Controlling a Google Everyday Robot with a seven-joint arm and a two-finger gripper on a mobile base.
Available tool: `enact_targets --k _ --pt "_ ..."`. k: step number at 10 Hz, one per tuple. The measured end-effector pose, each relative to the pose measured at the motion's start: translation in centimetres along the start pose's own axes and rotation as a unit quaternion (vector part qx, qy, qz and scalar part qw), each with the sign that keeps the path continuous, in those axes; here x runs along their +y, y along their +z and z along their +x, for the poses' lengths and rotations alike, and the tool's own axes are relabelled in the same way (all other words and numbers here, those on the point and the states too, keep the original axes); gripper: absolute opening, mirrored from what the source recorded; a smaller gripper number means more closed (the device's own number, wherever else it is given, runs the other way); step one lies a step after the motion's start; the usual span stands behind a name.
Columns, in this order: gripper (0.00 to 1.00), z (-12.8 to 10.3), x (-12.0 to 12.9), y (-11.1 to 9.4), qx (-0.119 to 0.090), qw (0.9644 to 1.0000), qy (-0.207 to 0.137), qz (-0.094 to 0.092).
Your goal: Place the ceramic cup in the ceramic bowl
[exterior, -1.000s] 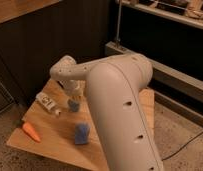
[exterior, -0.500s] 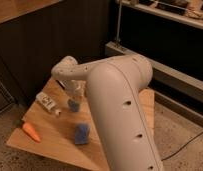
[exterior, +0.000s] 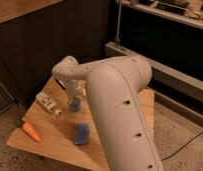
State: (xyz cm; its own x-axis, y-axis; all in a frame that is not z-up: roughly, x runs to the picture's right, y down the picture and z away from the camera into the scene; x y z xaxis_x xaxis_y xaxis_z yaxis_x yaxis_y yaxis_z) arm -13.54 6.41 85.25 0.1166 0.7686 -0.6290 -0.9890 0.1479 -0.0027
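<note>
Scanning from the left corner of the desk (exterior: 55, 144), an orange carrot (exterior: 31, 131) lies alone near the edge. A little further right and back, a white bottle-like item (exterior: 47, 103) lies on its side, its long axis slanting toward the front right.

Next comes the pair that matters. The claw (exterior: 73, 95) hangs from the wrist pointing straight down, and the ceramic cup (exterior: 74, 104) stands upright on the wood directly beneath it. The two are so close that I cannot say whether they touch. The claw is partly open, and whether it is gripping the cup cannot be told from this view. The cup is squat and round, with no long axis to line up with, so the approach is a plain vertical one. The claw seems already centred over it.

Nearer the front and slightly right, a flat blue sponge (exterior: 81, 134) rests apart from the cup and out of the claw's line.

Further right, the bulky white arm (exterior: 120, 100) fills the view and hides much of the desk behind it. The ceramic bowl does not show anywhere. It may sit behind that arm, so which way the cup must travel cannot be fixed from here.
</note>
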Motion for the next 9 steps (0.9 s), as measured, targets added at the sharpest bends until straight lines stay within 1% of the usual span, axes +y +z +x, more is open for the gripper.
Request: enact_targets --k 4,5,6,7,8,9 --pt "0.7 0.2 -0.3 0.9 0.009 1.0 0.0 0.0" --pt "0.63 0.4 -0.2 1.6 0.016 0.9999 -0.002 -0.001" --pt "0.54 0.5 0.0 2.3 0.021 0.9998 -0.005 -0.002" --pt "0.46 0.6 0.1 2.8 0.024 0.9997 -0.007 -0.002" --pt "0.33 0.6 0.4 3.3 0.026 0.9996 -0.012 -0.004" --pt "0.25 0.4 0.7 3.4 0.026 0.9995 -0.016 -0.006"
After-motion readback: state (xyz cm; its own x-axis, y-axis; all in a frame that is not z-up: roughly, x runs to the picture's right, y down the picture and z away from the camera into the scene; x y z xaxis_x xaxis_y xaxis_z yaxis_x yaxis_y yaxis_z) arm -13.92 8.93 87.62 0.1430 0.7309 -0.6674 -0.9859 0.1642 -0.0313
